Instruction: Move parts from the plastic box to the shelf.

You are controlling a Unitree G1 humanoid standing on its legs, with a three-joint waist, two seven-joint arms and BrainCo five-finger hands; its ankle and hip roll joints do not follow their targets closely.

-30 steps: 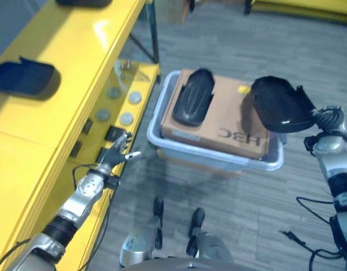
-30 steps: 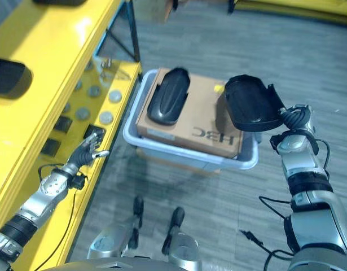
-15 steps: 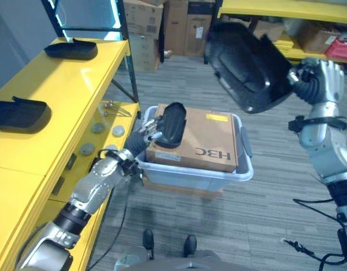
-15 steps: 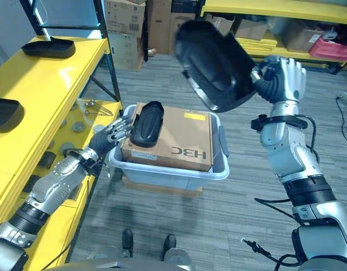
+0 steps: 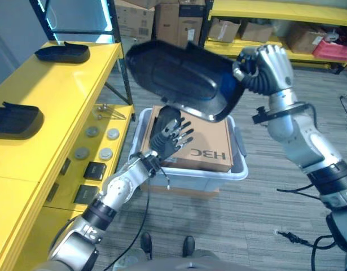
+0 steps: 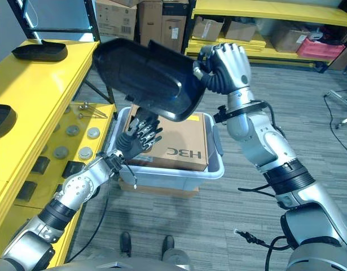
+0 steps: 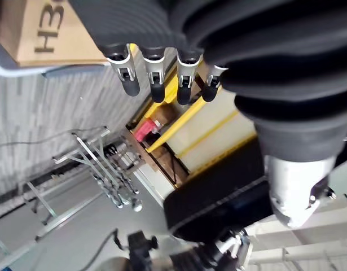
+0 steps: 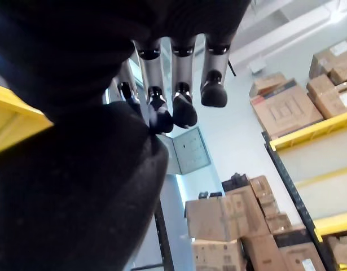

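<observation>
My right hand (image 5: 267, 66) is shut on the rim of a large black shell-shaped part (image 5: 173, 79) and holds it in the air above the grey plastic box (image 5: 236, 169); in the right wrist view its fingers (image 8: 181, 107) curl over that part's edge (image 8: 77, 186). A cardboard box (image 5: 212, 152) fills the plastic box. On it lies a second black part (image 5: 161, 121), mostly behind my left hand (image 5: 168, 140), which hovers open with fingers spread. The yellow shelf (image 5: 55, 96) stands to the left and bears two black parts (image 5: 63, 52) (image 5: 15, 118).
Round metal discs (image 5: 100, 144) and small black blocks (image 5: 94, 169) lie on the shelf's lower ledge. Stacked cardboard boxes (image 5: 173, 17) and another yellow rack (image 5: 286, 11) stand at the back. Grey floor surrounds the plastic box.
My right hand has swung the large black part leftward, over the plastic box. My left hand has lifted in front of the second part. The camera has shifted.
</observation>
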